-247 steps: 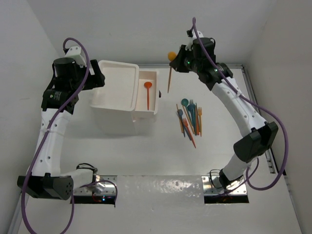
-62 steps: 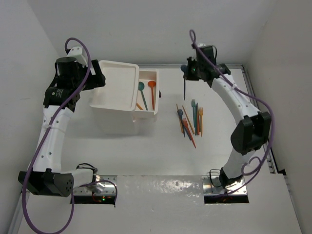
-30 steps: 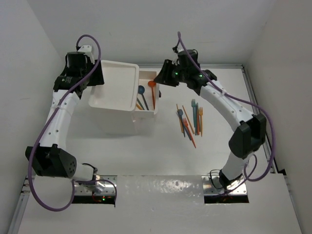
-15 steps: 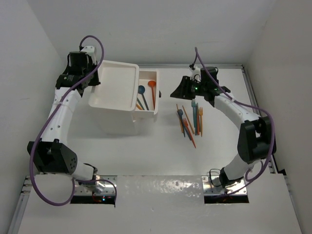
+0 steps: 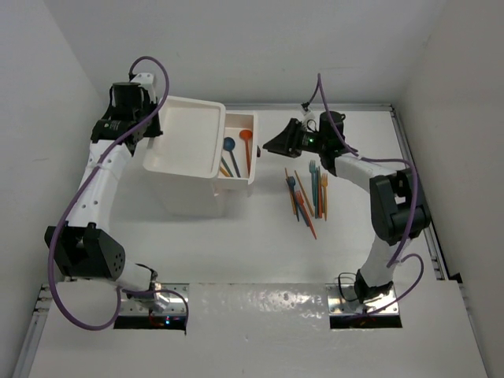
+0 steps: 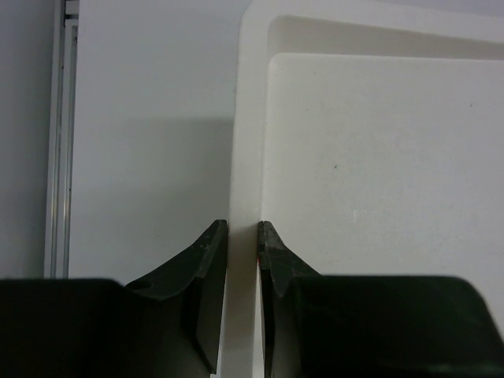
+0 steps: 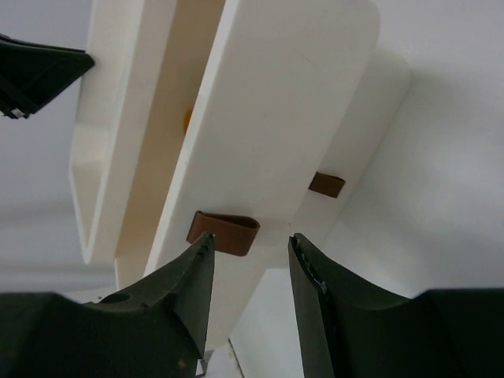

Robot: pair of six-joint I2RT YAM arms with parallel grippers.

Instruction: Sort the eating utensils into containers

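Now the left gripper [image 6: 242, 227] pinches the rim of the drawer unit [image 5: 189, 142], steadying it. The right gripper [image 7: 250, 240], jaws apart and empty, faces the knob [image 7: 224, 231] of the open drawer [image 5: 239, 120] holding spoons [image 5: 246, 146]. Unsorted utensils [image 5: 309, 193] lie at its 4 o'clock. Likely next: push squarely on the knob to close this drawer.

You're in what looks like a robot lab cell. Plain white walls [image 5: 236, 47] box in a white table [image 5: 260, 252] edged with metal rails [image 6: 61, 157].
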